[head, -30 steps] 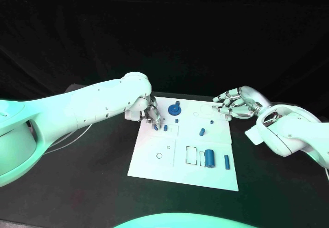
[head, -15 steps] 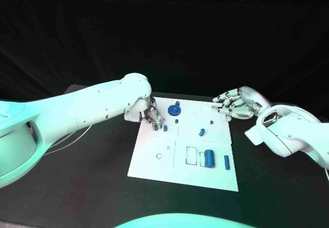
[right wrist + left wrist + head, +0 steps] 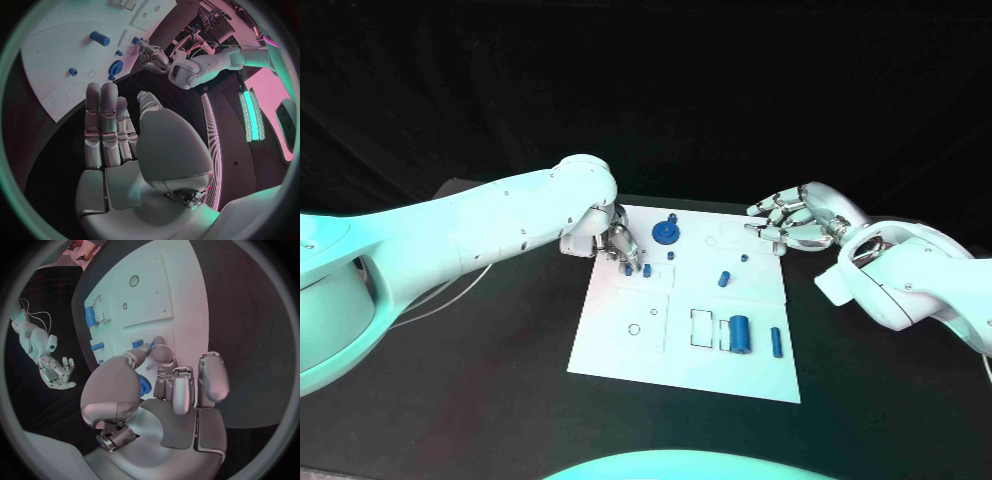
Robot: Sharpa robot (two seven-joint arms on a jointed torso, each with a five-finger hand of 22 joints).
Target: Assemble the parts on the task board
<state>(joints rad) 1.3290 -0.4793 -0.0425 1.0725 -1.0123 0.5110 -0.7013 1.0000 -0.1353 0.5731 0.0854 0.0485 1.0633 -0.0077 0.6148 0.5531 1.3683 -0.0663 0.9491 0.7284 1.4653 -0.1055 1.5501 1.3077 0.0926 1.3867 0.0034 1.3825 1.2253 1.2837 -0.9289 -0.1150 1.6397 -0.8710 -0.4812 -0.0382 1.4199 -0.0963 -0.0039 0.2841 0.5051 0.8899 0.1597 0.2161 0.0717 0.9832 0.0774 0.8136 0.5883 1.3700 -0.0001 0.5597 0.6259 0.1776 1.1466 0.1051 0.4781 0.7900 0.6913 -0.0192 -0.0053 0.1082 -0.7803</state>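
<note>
Task board (image 3: 678, 350): white plate mid-table on the black table (image 3: 488, 380), long axis running away from robot.

Left hand (image 3: 610, 243) at board's far-left corner, fingers pointed down toward the plate. In left wrist view, fingertips (image 3: 157, 344) closed round a small blue peg (image 3: 139, 344), thumb and a finger pinching it above the board surface; other fingers curled alongside, holding nothing. Peg upright or tilted: can't tell.

Right hand (image 3: 790, 220) off the board's far-right corner, above the table, angled down, fingers loosely spread, nothing in it. Same in right wrist view (image 3: 119, 135): fingers straight and side by side, thumb apart, empty.

Parts on board:
- round blue knob (image 3: 666, 232) w/ short stem, far end, just beside left hand's fingers
- small blue pin (image 3: 648, 270) near left hand, standing in the plate; a second tiny one (image 3: 672, 255) just beyond it
- blue peg (image 3: 726, 277) mid-board, right of centre, lying tilted
- tiny blue stud (image 3: 744, 257) near far-right area
- blue cylinder (image 3: 741, 333) lying in a rectangular recess, near-right part of board
- slim blue bar (image 3: 776, 340) just right of cylinder, apart from it
- empty rectangular slot (image 3: 702, 328) just left of cylinder
- small round hole (image 3: 635, 327) near-left part of board
</note>
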